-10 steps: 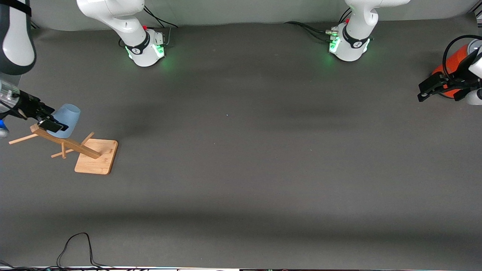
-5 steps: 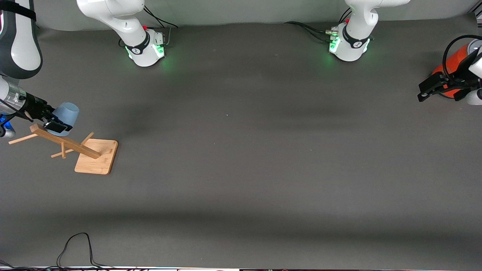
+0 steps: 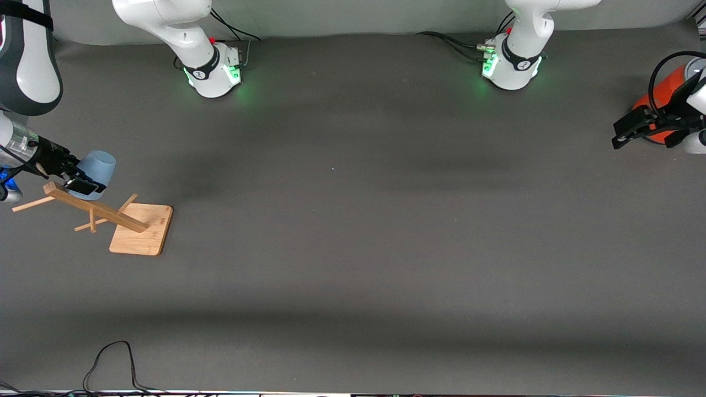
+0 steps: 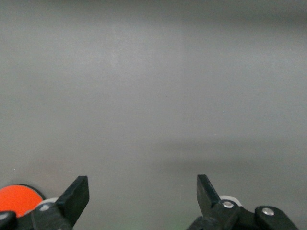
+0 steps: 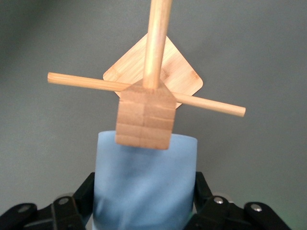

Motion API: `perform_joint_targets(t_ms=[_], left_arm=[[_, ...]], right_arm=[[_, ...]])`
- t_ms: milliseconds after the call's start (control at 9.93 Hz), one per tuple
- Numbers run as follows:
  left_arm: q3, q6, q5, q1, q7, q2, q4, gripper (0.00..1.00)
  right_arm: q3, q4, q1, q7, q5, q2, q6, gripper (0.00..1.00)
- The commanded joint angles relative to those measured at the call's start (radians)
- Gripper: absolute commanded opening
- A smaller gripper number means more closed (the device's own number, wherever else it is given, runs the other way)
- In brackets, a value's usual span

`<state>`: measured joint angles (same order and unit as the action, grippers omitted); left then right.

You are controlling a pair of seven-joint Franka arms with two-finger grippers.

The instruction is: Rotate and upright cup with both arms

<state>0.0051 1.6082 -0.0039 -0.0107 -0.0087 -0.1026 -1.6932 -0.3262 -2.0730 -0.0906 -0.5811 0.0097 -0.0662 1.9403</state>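
The pale blue cup (image 3: 97, 169) is held in the air at the right arm's end of the table, lying tilted with its rounded base pointing toward the back of the table. My right gripper (image 3: 76, 180) is shut on the cup, one finger on each side of it, beside the top of a wooden peg rack (image 3: 91, 208). In the right wrist view the cup (image 5: 145, 189) fills the space between the fingers (image 5: 83, 194), with the rack's post top (image 5: 145, 117) just past it. My left gripper (image 3: 640, 129) is open and empty at the left arm's end of the table, beside the orange-red can (image 3: 659, 99).
The rack stands on a square wooden base (image 3: 142, 229) with thin pegs sticking out sideways. The orange-red can also shows at the edge of the left wrist view (image 4: 18, 200). A black cable (image 3: 113, 361) lies at the table edge nearest the front camera.
My right gripper has come down slightly and closed on the cup. The left arm has not moved.
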Motion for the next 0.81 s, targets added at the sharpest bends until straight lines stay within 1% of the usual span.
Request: perform_joint_targets(t_ms=[0, 201, 302, 705], left_arm=[[0.003, -0.011, -0.004, 0.001, -0.004, 0.003, 0.007, 1.0], [0.003, -0.011, -0.004, 0.0, -0.004, 0.003, 0.007, 1.0], [0.003, -0.011, -0.004, 0.001, -0.005, 0.001, 0.007, 1.0], [0.003, -0.011, -0.004, 0.001, -0.005, 0.003, 0.007, 1.0]], right_arm=[[0.001, 0.013, -0.014, -0.016, 0.015, -0.026, -0.007, 0.44], [0.004, 0.042, -0.063, -0.031, 0.015, -0.07, -0.081, 0.44], [0.009, 0.042, -0.078, -0.081, 0.015, -0.105, -0.105, 0.44], [0.01, 0.037, -0.231, -0.297, 0.013, -0.201, -0.202, 0.44]])
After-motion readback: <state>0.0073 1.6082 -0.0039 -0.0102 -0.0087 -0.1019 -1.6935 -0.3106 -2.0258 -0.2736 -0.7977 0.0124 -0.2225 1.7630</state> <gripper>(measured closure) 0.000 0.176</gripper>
